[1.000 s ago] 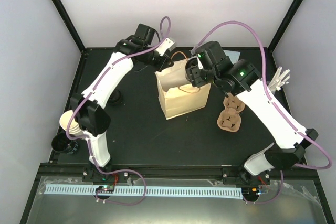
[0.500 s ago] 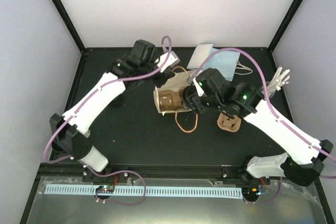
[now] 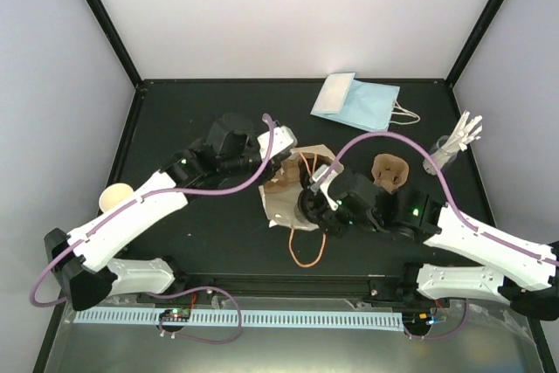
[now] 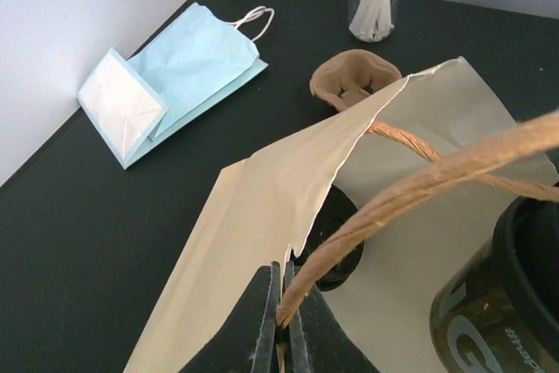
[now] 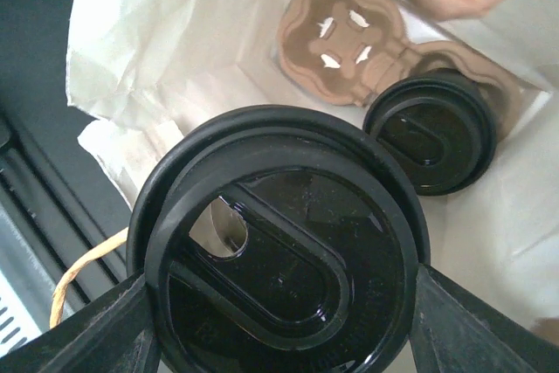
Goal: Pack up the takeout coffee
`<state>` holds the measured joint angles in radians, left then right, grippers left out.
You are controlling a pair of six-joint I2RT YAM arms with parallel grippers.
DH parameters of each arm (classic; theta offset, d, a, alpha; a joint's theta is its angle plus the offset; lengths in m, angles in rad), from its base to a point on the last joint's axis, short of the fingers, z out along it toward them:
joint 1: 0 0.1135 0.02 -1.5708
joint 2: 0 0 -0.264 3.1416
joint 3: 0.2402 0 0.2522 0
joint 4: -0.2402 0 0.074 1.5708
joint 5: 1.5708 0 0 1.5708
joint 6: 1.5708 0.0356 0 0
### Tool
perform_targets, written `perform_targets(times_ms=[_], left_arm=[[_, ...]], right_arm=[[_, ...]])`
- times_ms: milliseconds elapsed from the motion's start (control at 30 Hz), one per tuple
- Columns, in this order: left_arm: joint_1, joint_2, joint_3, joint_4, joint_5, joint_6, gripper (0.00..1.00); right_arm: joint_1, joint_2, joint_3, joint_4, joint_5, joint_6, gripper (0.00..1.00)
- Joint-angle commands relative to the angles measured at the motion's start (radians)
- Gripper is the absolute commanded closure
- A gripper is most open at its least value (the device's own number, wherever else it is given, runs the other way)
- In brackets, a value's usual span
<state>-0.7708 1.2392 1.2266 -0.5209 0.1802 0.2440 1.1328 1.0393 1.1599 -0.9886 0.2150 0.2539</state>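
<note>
Both arms have swung toward the near edge, and the tan paper bag (image 3: 278,207) has come nearer with them. Left gripper (image 4: 281,321) is pinched tight on the bag's rim beside the handle, keeping the mouth open. Right gripper (image 5: 284,329) clasps the takeout coffee (image 5: 279,251) at the mouth, above a carrier (image 5: 345,32) with one lidded cup (image 5: 430,133) seated. Step judged: insertion. The next move calls for lowering the coffee squarely into the vacant socket, then releasing.

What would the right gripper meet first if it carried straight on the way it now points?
The right gripper holds the takeout coffee facing into the tan paper bag; first contact is probably the pulp carrier inside, beside the lidded cup seated there, though the lid hides the line.
</note>
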Motion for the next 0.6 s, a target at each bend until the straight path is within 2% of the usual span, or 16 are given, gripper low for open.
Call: perform_targets(times_ms=[0,167,300,567], left_arm=[[-0.06,-0.086,-0.057,0.025,-0.105,-0.042,0.98],[-0.144,-0.181,-0.165,0.06,-0.153,-0.082,0.99],[-0.168,-0.221,-0.204,0.064,-0.157,-0.118,0.99],[-0.173,-0.192,-0.183,0.034,-0.146,-0.213,0.98]], right_arm=[[0.097,-0.04,-0.057,0.075,0.058,0.06,0.43],[0.227,-0.024,-0.107,0.078,0.185,0.13,0.43],[0.259,-0.039,-0.124,0.125,0.288,0.157,0.43],[0.265,-0.114,-0.234,0.484,0.354,-0.011,0.43]])
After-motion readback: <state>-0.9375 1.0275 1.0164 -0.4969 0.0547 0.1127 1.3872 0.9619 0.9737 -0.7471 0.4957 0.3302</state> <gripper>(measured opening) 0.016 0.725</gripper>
